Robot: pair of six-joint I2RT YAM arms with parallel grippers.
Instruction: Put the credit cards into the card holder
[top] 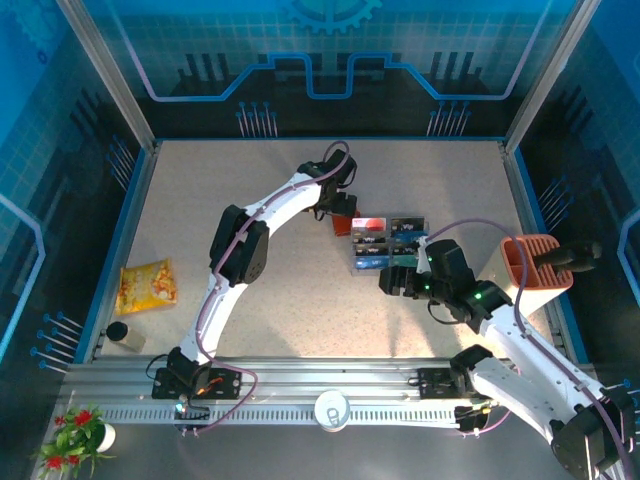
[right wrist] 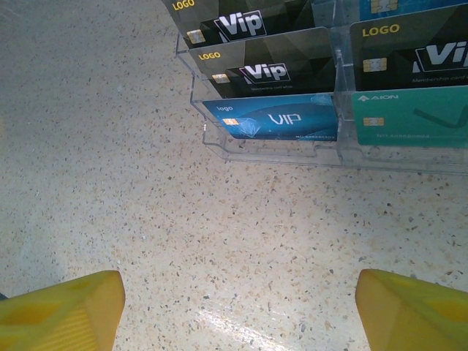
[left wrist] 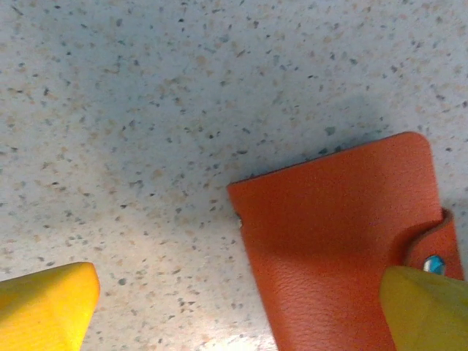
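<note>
The card holder [left wrist: 344, 234] is a red-orange wallet lying closed on the speckled table, its snap tab [left wrist: 436, 256] at the right. My left gripper [left wrist: 241, 314] hangs open just above it, one yellow fingertip [left wrist: 44, 311] over bare table and the other over the tab side. From above, the left gripper [top: 338, 203] sits at the card holder [top: 345, 224]. The credit cards [top: 388, 243] stand in a clear tiered rack: a blue card [right wrist: 274, 121], a teal card [right wrist: 409, 115] and dark cards [right wrist: 270, 69]. My right gripper [right wrist: 238, 314] is open over bare table in front of the rack, and shows from above [top: 386, 281].
A terracotta slotted bin [top: 527, 262] stands at the right edge beside the right arm. A yellow snack packet [top: 147, 286] and a small dark-topped cup [top: 125, 335] lie at the left. A white cup [top: 331, 408] sits on the front rail.
</note>
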